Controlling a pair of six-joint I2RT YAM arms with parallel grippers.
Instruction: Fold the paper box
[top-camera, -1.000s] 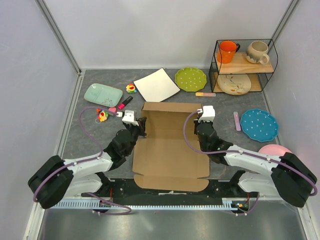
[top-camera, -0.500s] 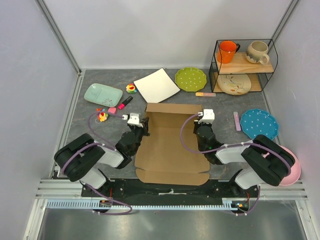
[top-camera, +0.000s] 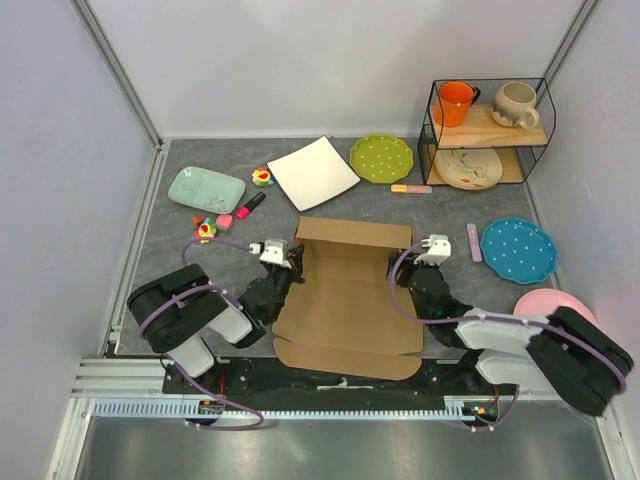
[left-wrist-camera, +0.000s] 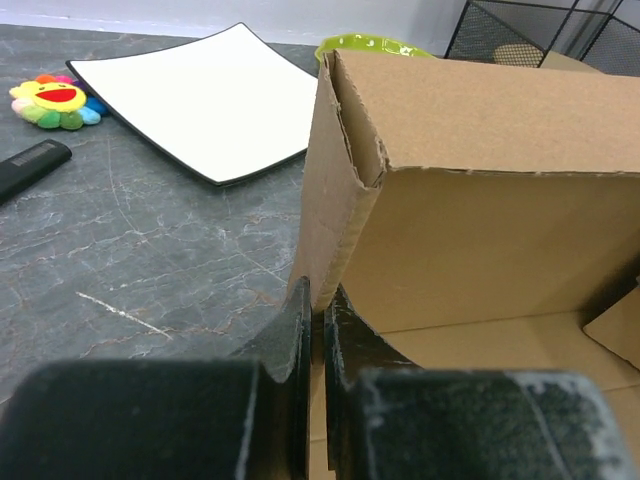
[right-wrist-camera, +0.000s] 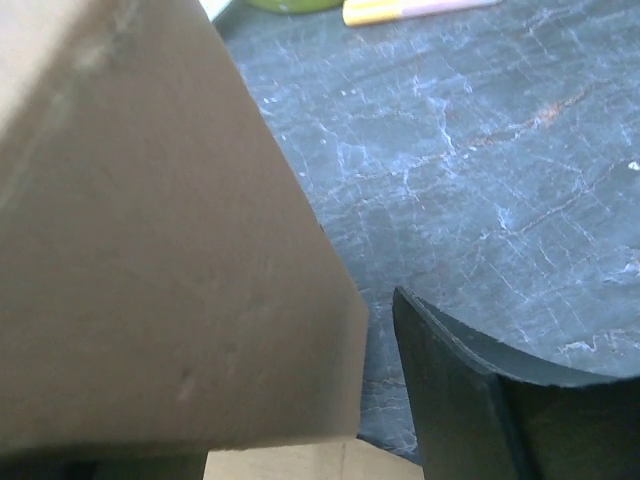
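The paper box (top-camera: 345, 310) is laid on the grey surface (top-camera: 500, 205) directly in front of the two arms, between their tools, and is only part-formed. Nearest the arm bases, a front flap (top-camera: 345, 362) is spread flat. Behind it the base panel is exposed, and at the far end the rear wall (top-camera: 355, 233) is stood upright (a tucked corner flap is seen at its left end in the left wrist view).

The left tool (left-wrist-camera: 313, 305) is closed to a hairline gap, and the free edge of the left side wall (left-wrist-camera: 330, 200) appears to be pinched in it. The right tool (top-camera: 408, 268) is parted. In its wrist view one dark finger (right-wrist-camera: 450, 400) is held clear of the right side wall (right-wrist-camera: 170, 250), so nothing is judged to be gripped there (the other finger is hidden behind the cardboard).

The box is judged to be light, stiff across each panel, and ready to hinge only along its scored creases. Its thin edges could be crushed by a hard pinch, and the whole blank could be slid across the smooth surface when one side is pushed. It is best taken at the free edge of a side wall or flap, close to a crease, while the opposite side is steadied.

Beyond the rear wall, a white square plate (top-camera: 313, 170) and a green plate (top-camera: 381, 158) are set near the box but apart from it.
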